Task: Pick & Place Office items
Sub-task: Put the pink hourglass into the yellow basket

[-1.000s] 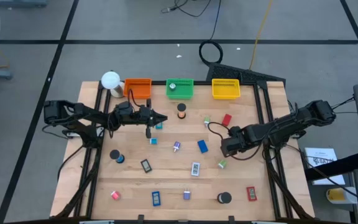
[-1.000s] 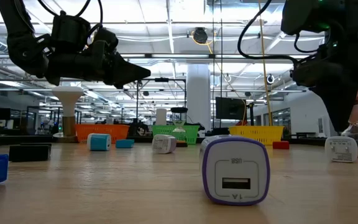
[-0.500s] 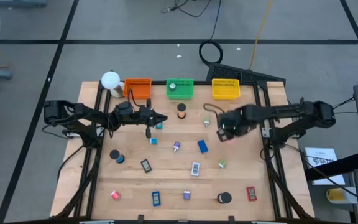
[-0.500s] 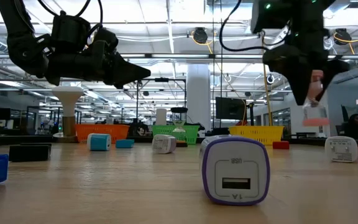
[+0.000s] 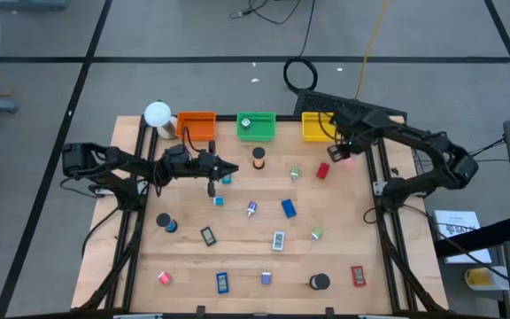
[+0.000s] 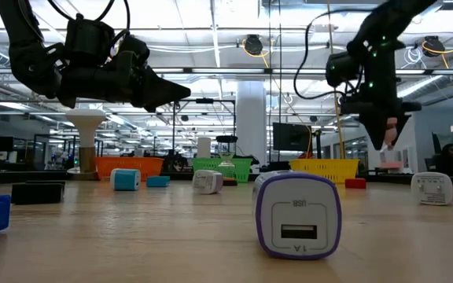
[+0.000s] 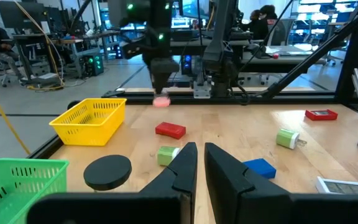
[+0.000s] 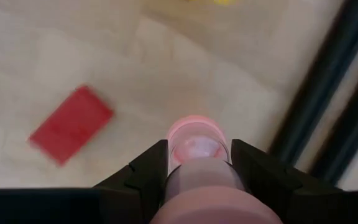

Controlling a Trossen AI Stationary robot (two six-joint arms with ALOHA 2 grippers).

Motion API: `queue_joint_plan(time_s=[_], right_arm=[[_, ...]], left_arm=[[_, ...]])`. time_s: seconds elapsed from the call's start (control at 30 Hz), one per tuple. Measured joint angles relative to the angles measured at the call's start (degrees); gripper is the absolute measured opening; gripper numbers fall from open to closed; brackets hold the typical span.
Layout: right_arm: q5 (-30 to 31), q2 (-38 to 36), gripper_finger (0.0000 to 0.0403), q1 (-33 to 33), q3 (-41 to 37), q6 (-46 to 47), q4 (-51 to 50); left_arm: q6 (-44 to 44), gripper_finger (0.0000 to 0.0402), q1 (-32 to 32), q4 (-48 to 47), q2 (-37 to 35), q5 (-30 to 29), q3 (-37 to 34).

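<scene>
Right gripper [image 5: 338, 154] pinching a pink sand timer above the table, just beside the yellow tray [image 5: 320, 127], with a red flat rectangle [image 5: 322, 170] lying on the wood close below and to its side and the table's dark frame rail [image 8: 328, 93] on the other side. Timer's long axis running along the fingers, free end pointing down toward the tabletop. Left gripper [image 5: 230, 170] pressed together and empty, hanging well apart near the orange tray [image 5: 197, 125].

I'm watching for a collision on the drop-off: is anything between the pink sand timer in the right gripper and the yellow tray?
Nothing visible. The right gripper holds the pink sand timer in the air just beside the yellow tray. The red rectangle lies on the table on the gripper's other side, away from the tray.
</scene>
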Motion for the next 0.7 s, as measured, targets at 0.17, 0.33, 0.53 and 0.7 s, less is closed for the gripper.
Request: queue_joint_plan(time_s=[0.17,0.33,0.53,0.7], right_arm=[[-1.31,3.07,0.0162,-1.28,-1.91,-3.63,5.81],[-1.33,5.84,0.0161,-1.23,-1.95,-5.26,9.64],[-1.32,7.71,0.0198,-1.12,-1.95,-5.34,9.90],[-0.30,6.14,0.0227,-1.12,-1.95,-5.26,9.90]], left_arm=[[0.01,0.0035,0.00,0.00,0.00,0.00,0.00],[0.01,0.0035,0.01,0.00,0.00,-0.01,0.00],[0.01,0.0035,0.01,0.00,0.00,-0.02,0.00],[-0.01,0.0035,0.01,-0.01,0.00,0.00,0.00]])
